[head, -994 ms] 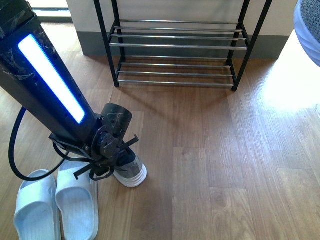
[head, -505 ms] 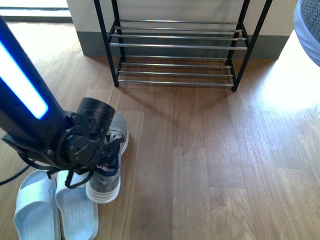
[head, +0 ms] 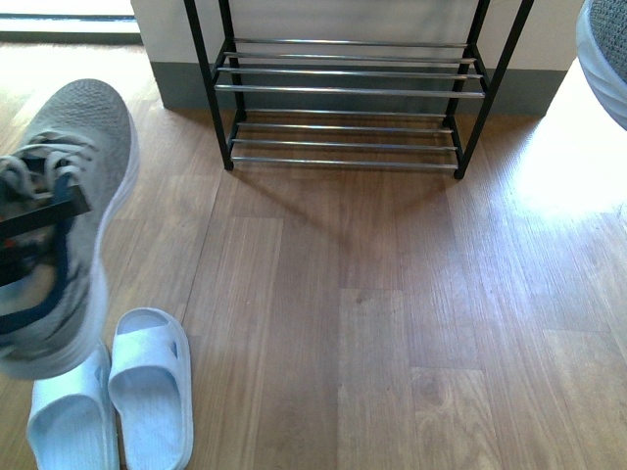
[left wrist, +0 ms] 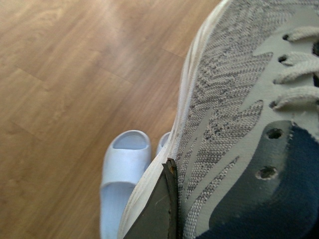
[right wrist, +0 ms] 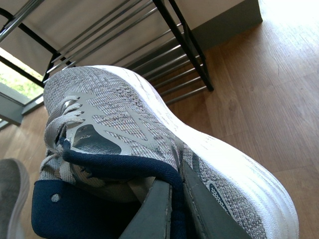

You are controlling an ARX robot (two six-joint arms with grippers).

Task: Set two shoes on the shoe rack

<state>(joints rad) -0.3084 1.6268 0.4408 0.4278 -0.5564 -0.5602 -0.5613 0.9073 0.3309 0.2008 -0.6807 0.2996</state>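
One grey mesh sneaker (head: pixel 83 166) hangs in the air at the left of the front view, toe pointing towards the shoe rack (head: pixel 348 90). My left gripper (left wrist: pixel 174 174) is shut on its side wall; one dark finger (left wrist: pixel 157 211) lies against the outside. The second grey mesh sneaker (right wrist: pixel 134 119) is held by my right gripper (right wrist: pixel 175 174), whose jaws pinch its navy collar. Only the edge of that sneaker (head: pixel 607 54) shows at the front view's top right. The rack's chrome rods (right wrist: pixel 164 55) stand beyond it.
A pair of pale blue slide sandals (head: pixel 108 401) lies on the wood floor at the lower left, under the lifted sneaker. Both slides show in the left wrist view, one of them barely. The rack stands against the far wall.
The left arm has lifted the sneaker off the floor beside the slides, up and to the left. The arm itself has swung almost out of the front view.
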